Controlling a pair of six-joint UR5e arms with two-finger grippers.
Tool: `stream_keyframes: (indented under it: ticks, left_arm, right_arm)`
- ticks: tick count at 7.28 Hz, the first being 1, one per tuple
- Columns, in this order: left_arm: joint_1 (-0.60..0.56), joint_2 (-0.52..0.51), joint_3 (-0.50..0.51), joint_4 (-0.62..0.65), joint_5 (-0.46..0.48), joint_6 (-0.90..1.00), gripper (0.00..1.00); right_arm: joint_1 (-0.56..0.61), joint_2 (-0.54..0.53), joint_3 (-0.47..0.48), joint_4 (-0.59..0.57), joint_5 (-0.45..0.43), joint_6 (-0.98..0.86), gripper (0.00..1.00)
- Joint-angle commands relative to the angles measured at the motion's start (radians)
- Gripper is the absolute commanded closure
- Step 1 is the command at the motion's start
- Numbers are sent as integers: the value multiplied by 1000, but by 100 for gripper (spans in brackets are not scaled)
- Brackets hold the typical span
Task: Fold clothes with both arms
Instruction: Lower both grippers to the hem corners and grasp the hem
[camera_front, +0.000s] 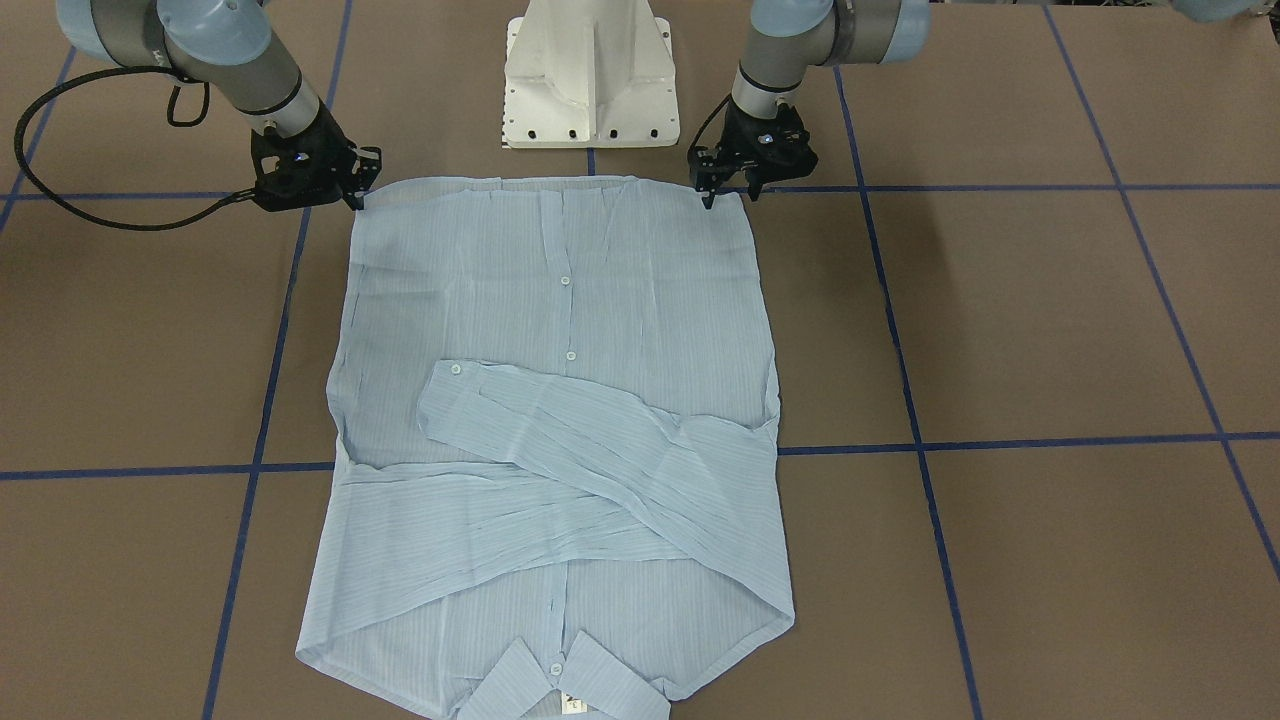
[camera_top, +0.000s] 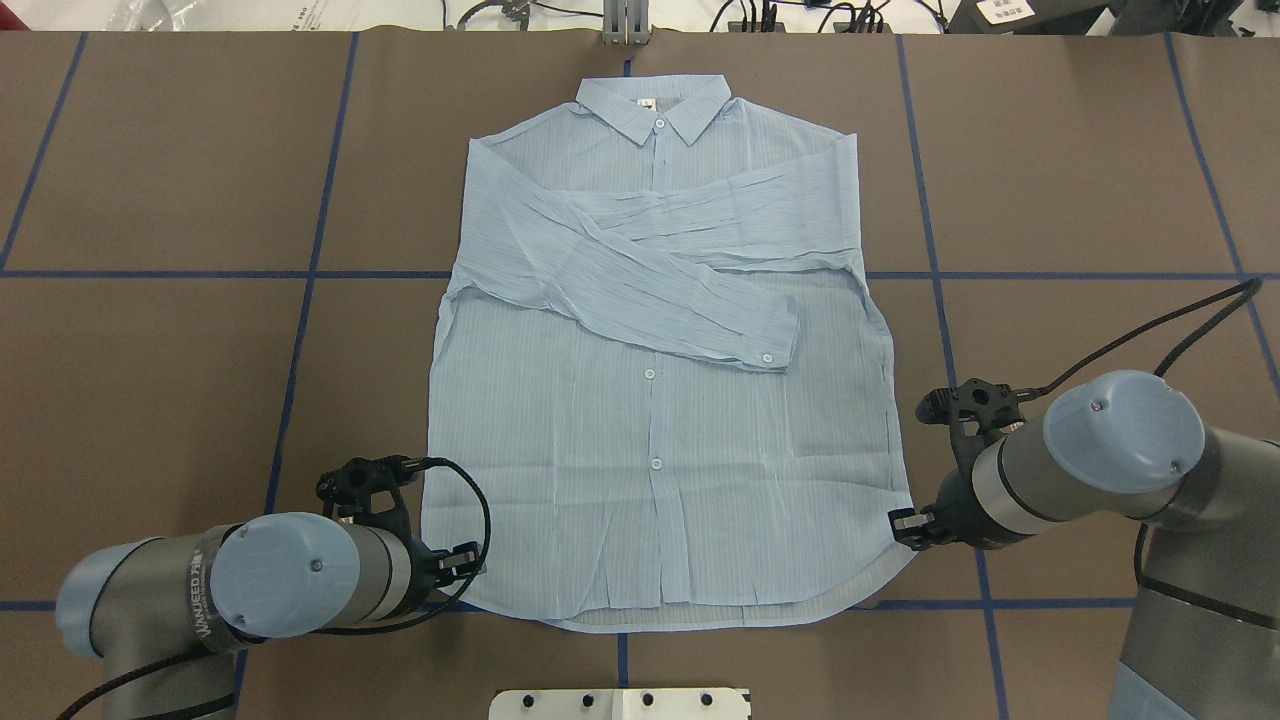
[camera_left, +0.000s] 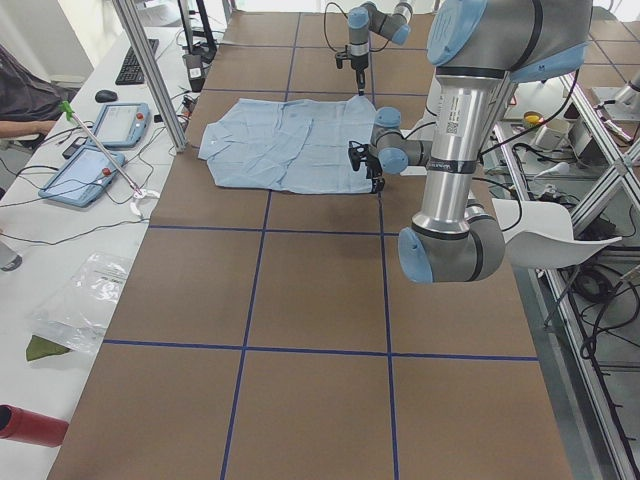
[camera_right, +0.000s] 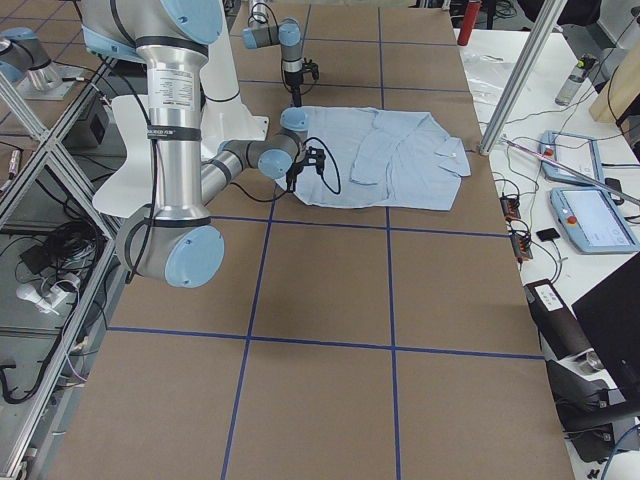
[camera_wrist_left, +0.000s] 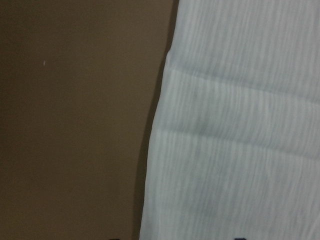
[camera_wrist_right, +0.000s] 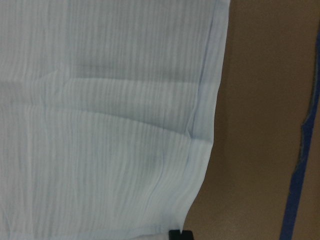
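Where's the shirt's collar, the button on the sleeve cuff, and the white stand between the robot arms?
collar (camera_top: 690, 108), overhead view, on the flap at the picture's right.
cuff button (camera_top: 767, 357), overhead view, on the button's middle.
white stand (camera_front: 590, 75), front-facing view, on its front face.

Brown table (camera_top: 150, 150) gridded with blue tape (camera_top: 150, 272); white desk (camera_left: 30, 260) alongside.
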Motion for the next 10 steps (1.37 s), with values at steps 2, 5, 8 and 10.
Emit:
stream_keyframes:
  ticks: [2,5,8,10]
  left_arm:
    - [-3,1,-3,1,-1,-2,68]
    - [-7,-1,-27,1,-9,0,100]
    - [-15,7,-82,4,-13,2,100]
    - [-33,15,-135,6,-16,3,100]
  right_arm:
    - [2,1,-1,1,2,1,100]
    - [2,1,2,-1,2,-1,100]
    - [14,-2,26,1,0,1,100]
    - [49,13,43,7,8,-1,100]
